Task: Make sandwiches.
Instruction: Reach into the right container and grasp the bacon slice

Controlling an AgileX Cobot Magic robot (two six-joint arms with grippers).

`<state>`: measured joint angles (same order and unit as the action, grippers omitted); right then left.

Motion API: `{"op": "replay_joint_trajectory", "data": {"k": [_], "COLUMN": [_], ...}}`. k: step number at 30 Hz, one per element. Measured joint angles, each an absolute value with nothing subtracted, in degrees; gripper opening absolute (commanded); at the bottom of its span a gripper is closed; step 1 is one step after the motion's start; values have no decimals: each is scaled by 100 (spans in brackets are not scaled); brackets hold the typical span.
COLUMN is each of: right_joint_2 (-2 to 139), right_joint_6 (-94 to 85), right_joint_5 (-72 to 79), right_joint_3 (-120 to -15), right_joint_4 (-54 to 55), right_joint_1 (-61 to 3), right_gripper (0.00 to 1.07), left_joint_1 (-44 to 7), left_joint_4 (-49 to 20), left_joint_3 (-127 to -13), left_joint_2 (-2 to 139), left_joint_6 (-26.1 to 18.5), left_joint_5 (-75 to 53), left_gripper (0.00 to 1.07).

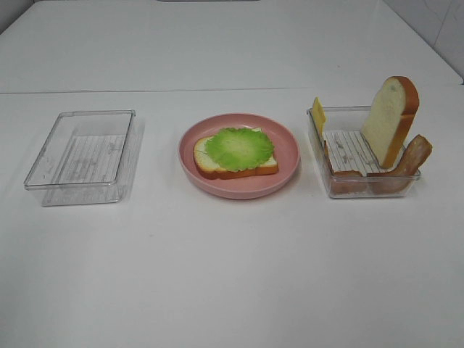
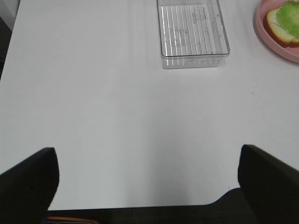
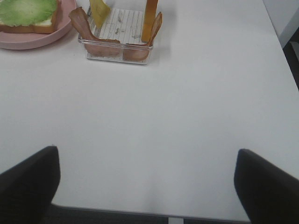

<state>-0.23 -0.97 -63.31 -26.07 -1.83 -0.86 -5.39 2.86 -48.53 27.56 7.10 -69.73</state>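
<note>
The half-built sandwich (image 1: 233,161) is found at the middle of the white table (image 1: 232,275), laid in a shallow pink plate (image 1: 239,191), presumably so that the stack is kept within reach of both arms. Only a bottom bread slice (image 1: 205,165), white with an orange-brown crust, is set flat there, and a ruffled green lettuce leaf (image 1: 239,148) is spread over it. The remaining layers are kept in the clear plastic bin (image 1: 362,190) to the right of the plate. There a second bread slice (image 1: 389,119) is propped upright, a thin yellow cheese slice (image 1: 318,114) is leaned at a far corner, and a wavy reddish-brown bacon strip (image 1: 415,154) is tilted up over the right end. Their edges are raised, it may be judged, so that they can be pinched easily. A matching ribbed-floor bin (image 1: 80,148) is seen on the left with nothing in it. The left gripper (image 2: 147,151) and right gripper (image 3: 147,153) are poised above bare table, fingers spread wide, nothing between them.
</note>
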Motion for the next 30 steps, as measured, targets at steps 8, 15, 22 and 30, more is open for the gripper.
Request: {"op": "replay_joint_trajectory", "data": {"k": [8, 15, 22, 30], "right_joint_2": [-23, -23, -23, -23], "right_joint_6": [-97, -97, -97, -97], "right_joint_5": [-6331, -6331, -6331, -6331], "right_joint_3": [-2607, -2607, -2607, -2607], "right_joint_4": [-183, -183, -183, -172], "right_joint_1": [-86, -86, -86, -86], "right_gripper": [99, 99, 99, 99], "left_joint_1": [-539, -539, -539, -539], "left_joint_4": [292, 309, 269, 166], "left_joint_3": [-4045, -3627, -3037, -2997], "left_joint_2": [1129, 367, 218, 218], "left_joint_6": [710, 710, 699, 653], "left_joint_5": [-6738, -6429, -6320, -6274], "left_gripper": [96, 96, 96, 96]}}
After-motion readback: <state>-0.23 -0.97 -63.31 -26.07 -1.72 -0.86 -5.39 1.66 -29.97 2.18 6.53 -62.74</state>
